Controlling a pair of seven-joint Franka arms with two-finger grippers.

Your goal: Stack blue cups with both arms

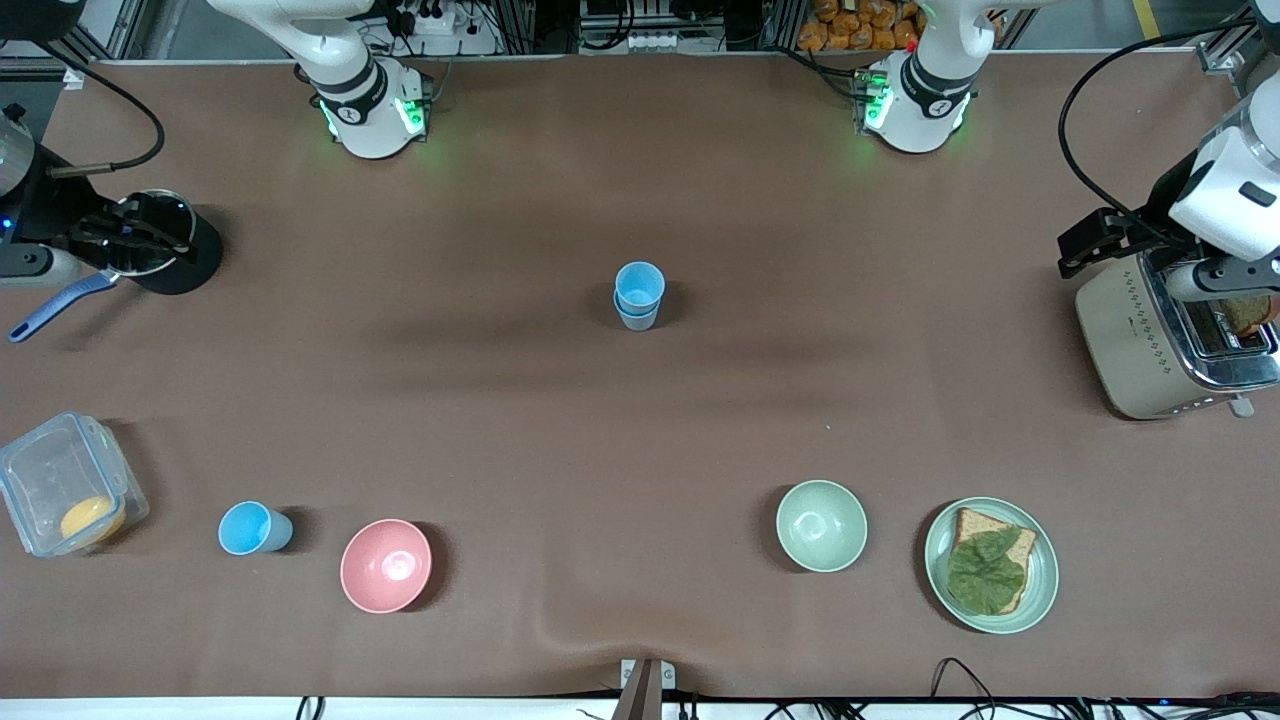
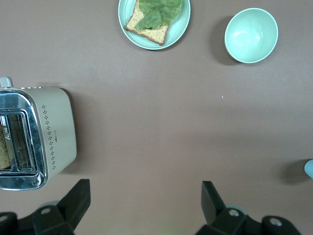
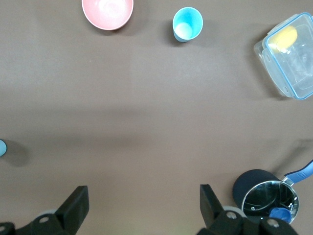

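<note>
Two blue cups [image 1: 638, 295] stand nested as one stack in the middle of the table. A sliver of the stack shows in the left wrist view [image 2: 309, 169] and in the right wrist view [image 3: 1, 147]. A third blue cup [image 1: 250, 528] [image 3: 187, 23] stands alone near the front camera, toward the right arm's end, beside the pink bowl [image 1: 386, 565]. My left gripper [image 2: 145, 205] is open and empty, high over bare table between the toaster and the stack. My right gripper [image 3: 144, 205] is open and empty, high over bare table between the stack and the pot. Both hands show in the front view.
A pale green bowl [image 1: 821, 525] and a plate with bread and a leaf [image 1: 990, 565] lie toward the left arm's end. A toaster [image 1: 1165, 340] stands at that end. A pot with a blue handle [image 1: 150, 245] and a clear box [image 1: 65, 485] are at the right arm's end.
</note>
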